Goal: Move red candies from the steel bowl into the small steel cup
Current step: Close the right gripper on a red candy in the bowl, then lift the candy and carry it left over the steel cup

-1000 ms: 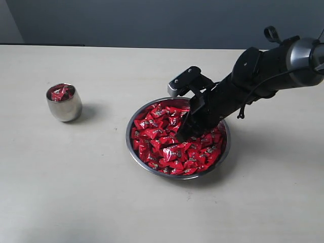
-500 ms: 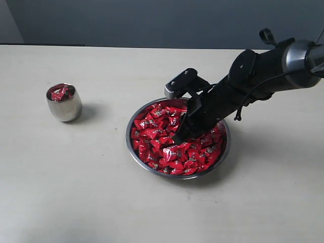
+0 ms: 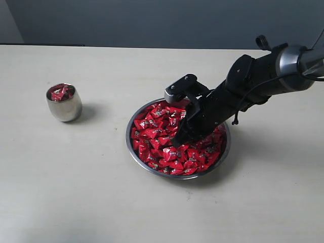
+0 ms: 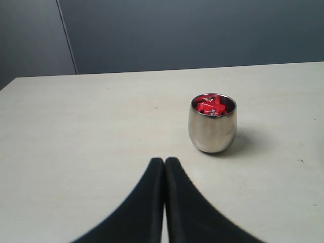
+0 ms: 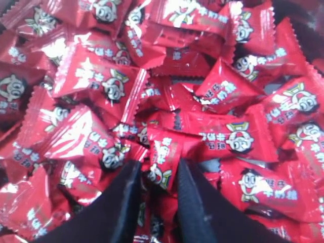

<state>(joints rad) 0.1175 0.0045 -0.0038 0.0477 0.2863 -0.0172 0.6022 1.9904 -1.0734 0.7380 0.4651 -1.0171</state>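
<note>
The steel bowl (image 3: 128, 140) sits right of the table's middle, heaped with red candies (image 3: 154, 135). My right gripper (image 3: 181, 137) reaches down into the heap from the right. In the right wrist view its black fingers (image 5: 124, 195) are pressed into the pile, and the right gripper (image 5: 158, 169) is part open around one red candy (image 5: 164, 161). The small steel cup (image 3: 64, 105) stands at the left, upright, with a few red candies (image 4: 212, 105) inside. My left gripper (image 4: 164, 162) is shut and empty, a short way from the cup (image 4: 211, 129).
The pale table (image 3: 81, 192) stretches between cup and bowl. A dark wall (image 3: 152, 20) runs along the table's far edge. The right arm (image 3: 263, 76) slants over the bowl's right rim.
The right gripper has sunk lower and a little left into the candy pile. Cup, bowl and the rest stay put.
</note>
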